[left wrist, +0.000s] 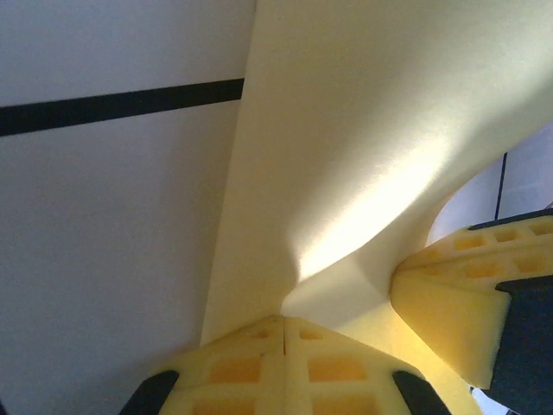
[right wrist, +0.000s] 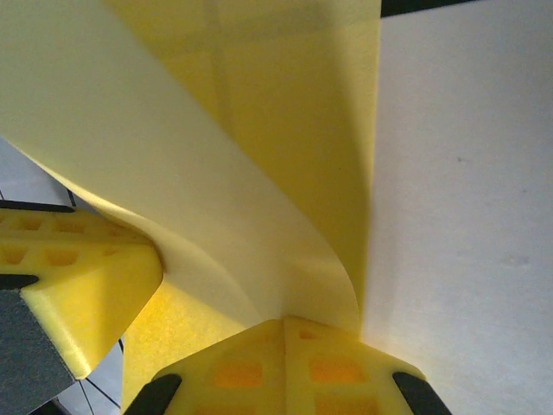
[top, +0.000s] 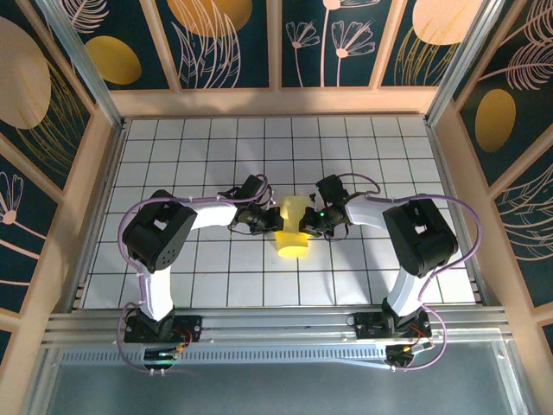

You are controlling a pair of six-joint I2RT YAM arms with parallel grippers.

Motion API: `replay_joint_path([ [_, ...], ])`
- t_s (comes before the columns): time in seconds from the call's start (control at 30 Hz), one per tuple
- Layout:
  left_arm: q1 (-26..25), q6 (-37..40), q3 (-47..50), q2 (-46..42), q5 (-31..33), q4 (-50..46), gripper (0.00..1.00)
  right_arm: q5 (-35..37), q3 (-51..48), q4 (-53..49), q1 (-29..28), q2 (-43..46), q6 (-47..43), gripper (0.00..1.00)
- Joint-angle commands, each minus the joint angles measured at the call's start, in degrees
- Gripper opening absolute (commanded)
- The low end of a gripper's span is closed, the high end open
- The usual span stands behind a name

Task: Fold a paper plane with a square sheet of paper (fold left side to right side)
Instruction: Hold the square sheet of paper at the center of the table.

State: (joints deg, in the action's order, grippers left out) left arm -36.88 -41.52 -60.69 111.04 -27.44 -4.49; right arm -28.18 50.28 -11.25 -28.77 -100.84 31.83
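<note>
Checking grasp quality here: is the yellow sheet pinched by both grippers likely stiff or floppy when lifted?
Probably floppy: the square sheet of paper bows in a curve between the left gripper and the right gripper. Likely light: two shut fingertip pinches carry its raised part. It may crease easily: a pucker shows beside the left pinch.

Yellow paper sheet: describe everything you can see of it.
Thin pale-yellow square sheet of paper, plain, unmarked, matte. It sits mid-table over the white gridded tabletop, curled and bowed rather than flat, with one part arching over another. The left fingers and right fingers are both shut on it, pinching close together from opposite sides.
</note>
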Motion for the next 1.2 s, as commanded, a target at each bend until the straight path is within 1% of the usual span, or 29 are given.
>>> replay_joint_path([
  [0.0, -0.16, 1.07, -0.86, 1.6, 1.5, -3.39, 0.0, 2.52, 0.12, -3.08, -0.67, -1.19, -0.42, 0.0],
  [0.27, -0.13, 1.04, -1.2, 1.85, 2.04, -4.21, 0.0, -1.18, 1.44, 1.6, -0.67, 4.27, 0.84, 0.0],
  [0.4, -0.13, 1.09, -1.2, 1.88, 2.13, -4.21, 0.0, -3.68, 1.22, 6.14, -0.67, 4.47, 2.37, 0.0],
  [0.83, -0.17, 1.54, -1.29, 1.87, 1.87, -4.47, 0.0, -6.7, 6.01, 13.02, -1.46, -4.79, 4.45, 0.0],
  [1.0, -0.13, 1.7, -1.37, 1.95, 1.78, -4.47, 0.0, -6.16, 6.91, 13.25, -1.64, -7.4, 4.38, 0.0],
  [1.17, -0.27, 1.81, -1.45, 1.99, 1.6, -4.47, 0.0, -3.12, 8.1, 9.1, -1.72, -10.09, 4.04, 0.0],
])
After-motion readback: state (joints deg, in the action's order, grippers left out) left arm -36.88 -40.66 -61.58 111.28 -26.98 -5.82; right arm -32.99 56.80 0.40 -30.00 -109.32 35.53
